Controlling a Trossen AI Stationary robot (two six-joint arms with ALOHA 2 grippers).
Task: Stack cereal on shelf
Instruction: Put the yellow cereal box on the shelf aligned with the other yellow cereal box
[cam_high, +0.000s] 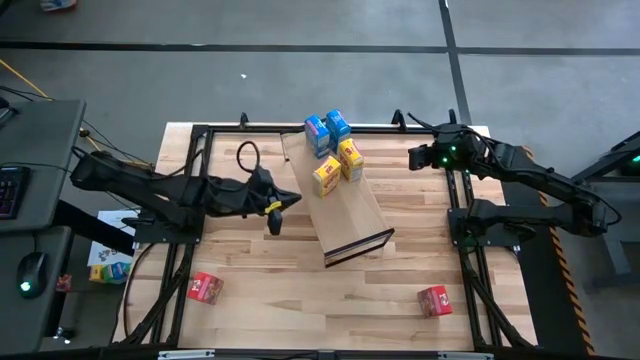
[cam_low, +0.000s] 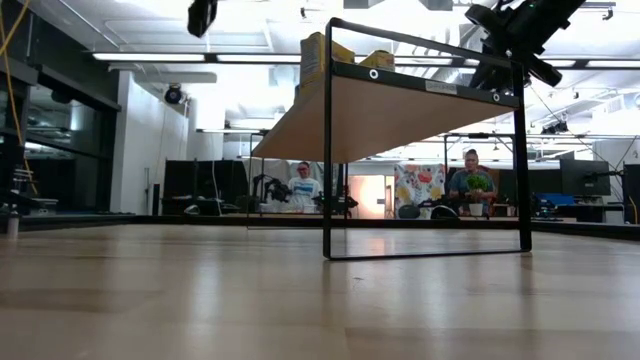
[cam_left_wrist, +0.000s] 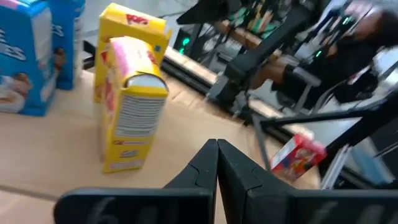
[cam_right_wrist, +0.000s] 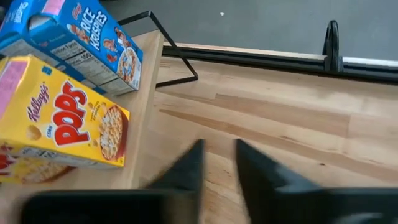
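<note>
Up on the shelf (cam_high: 345, 215), at its far end, four cereal boxes stand bunched together: two blue boxes (cam_high: 327, 131) and two yellow boxes (cam_high: 338, 166), touching or nearly so. Two red boxes are not yet stacked, one (cam_high: 205, 288) near the left front corner of the table (cam_high: 260, 290) and the other (cam_high: 434, 299) toward the right front.

From where I stand, the left gripper (cam_high: 275, 215) hovers just beside the shelf's left edge with its fingers (cam_left_wrist: 217, 171) pressed fully together and nothing between them. The right gripper (cam_high: 415, 157) hangs near the far right of the shelf, fingers (cam_right_wrist: 186, 171) narrowly apart and empty.

My worry is the crowding. Both arms sit close to the bunched boxes, so a careless swing toward the red ones could clip a yellow box and topple it, or nudge the raised shelf askew. The red boxes lie well apart from the shelf near the table's front edge; a poor pinch there might push one off
</note>
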